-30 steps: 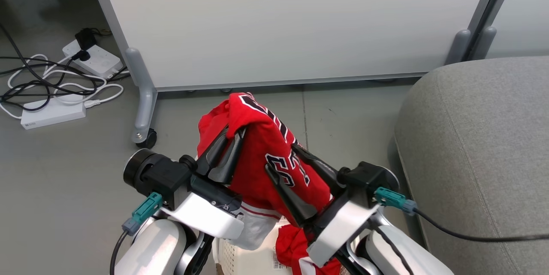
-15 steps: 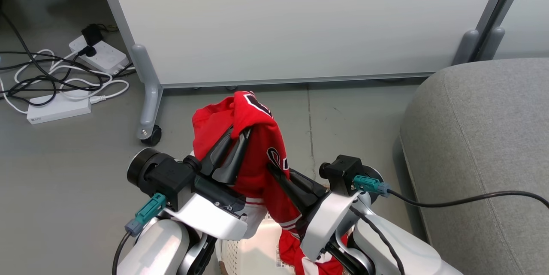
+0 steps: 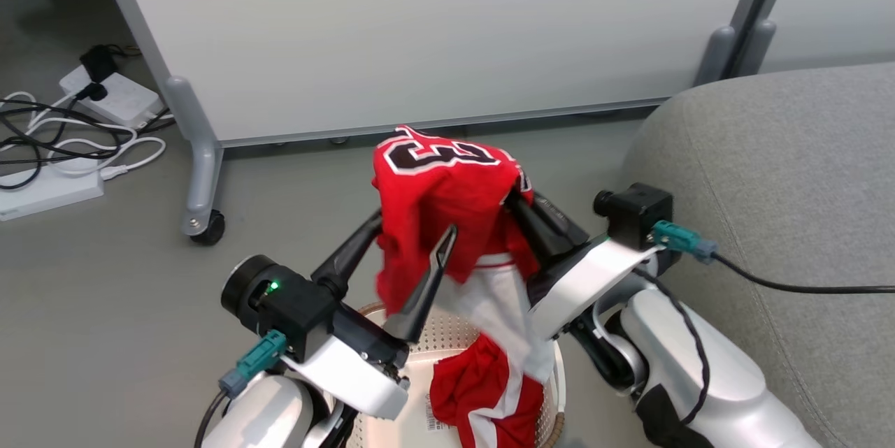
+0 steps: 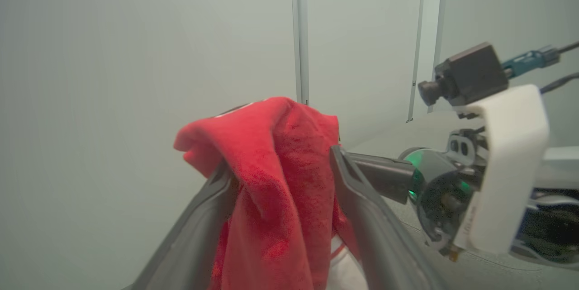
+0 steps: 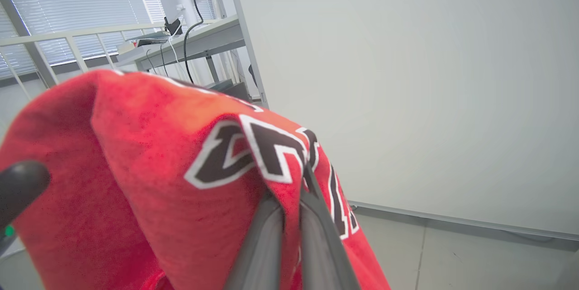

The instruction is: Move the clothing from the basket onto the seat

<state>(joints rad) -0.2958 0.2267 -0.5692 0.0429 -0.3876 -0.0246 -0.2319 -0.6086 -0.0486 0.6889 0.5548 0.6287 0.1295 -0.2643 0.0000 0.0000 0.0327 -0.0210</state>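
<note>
Overhead, shorts inside basket.

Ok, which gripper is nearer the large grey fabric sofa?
Right. The right gripper, jaws shut on the red lettered jersey, is beside the grey sofa; the left gripper, jaws open, lies beyond the jersey, farther off.

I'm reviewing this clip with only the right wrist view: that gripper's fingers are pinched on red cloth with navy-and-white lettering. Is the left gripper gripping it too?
Observer: No. In the head view the left gripper is open, and the red jersey with block lettering drapes between its spread fingers.
Operator: Is the basket emptied?
Observer: No. Red shorts with white stripes lie in the cream-white perforated plastic basket.
Operator: Where is the seat?
Observer: The large grey fabric sofa stands at the robot's right; the jersey hangs short of it.
</note>
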